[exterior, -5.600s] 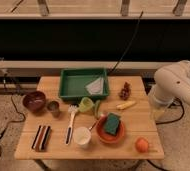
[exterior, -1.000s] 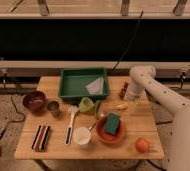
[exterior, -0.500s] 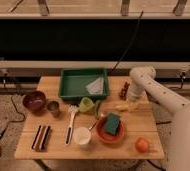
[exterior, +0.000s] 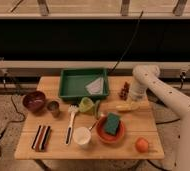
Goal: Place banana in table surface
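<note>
The pale-yellow banana (exterior: 124,107) lies on the wooden table surface (exterior: 153,125), right of the tipped green cup (exterior: 88,106) and below the dark grape cluster (exterior: 124,91). My white arm reaches in from the right and bends down over the table. My gripper (exterior: 134,102) is right at the banana's right end, low over the planks. The wrist hides where it meets the fruit.
A green tray (exterior: 70,92) holding a white paper stands at the back. A red bowl with a green sponge (exterior: 111,127), a white cup (exterior: 81,135), an orange (exterior: 142,145), a dark red bowl (exterior: 34,100), a small metal cup (exterior: 53,107) and utensils (exterior: 70,125) stand around.
Since 5.6 s ago the arm swung in from the table's right edge to the banana. In the last half second it rose slightly; the banana stays about where it was.
</note>
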You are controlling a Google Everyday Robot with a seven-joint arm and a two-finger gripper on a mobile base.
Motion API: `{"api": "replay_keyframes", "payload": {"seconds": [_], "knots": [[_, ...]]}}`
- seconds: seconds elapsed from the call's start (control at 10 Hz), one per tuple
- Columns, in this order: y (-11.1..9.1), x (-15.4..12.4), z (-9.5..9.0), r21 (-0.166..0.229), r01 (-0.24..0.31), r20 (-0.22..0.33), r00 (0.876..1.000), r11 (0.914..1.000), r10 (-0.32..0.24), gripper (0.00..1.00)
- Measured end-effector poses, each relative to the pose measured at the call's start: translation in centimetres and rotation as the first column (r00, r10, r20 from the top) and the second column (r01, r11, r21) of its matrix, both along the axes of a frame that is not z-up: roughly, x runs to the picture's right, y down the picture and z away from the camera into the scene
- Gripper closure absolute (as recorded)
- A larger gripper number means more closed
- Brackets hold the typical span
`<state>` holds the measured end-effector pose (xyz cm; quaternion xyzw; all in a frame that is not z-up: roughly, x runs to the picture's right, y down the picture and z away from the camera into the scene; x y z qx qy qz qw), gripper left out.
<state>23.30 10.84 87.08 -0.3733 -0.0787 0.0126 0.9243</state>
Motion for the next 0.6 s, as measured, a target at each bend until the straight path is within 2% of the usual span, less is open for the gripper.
{"api": "replay_keyframes", "payload": {"seconds": [0.4, 0.6], "knots": [[-5.7, -0.6, -4.7, 0.075, -0.005, 0.029, 1.0, 0.9972, 0.003, 1.0], [-7.5, -0.4, -6.1, 0.102, -0.005, 0.032, 0.999, 0.9948, 0.002, 1.0]]}}
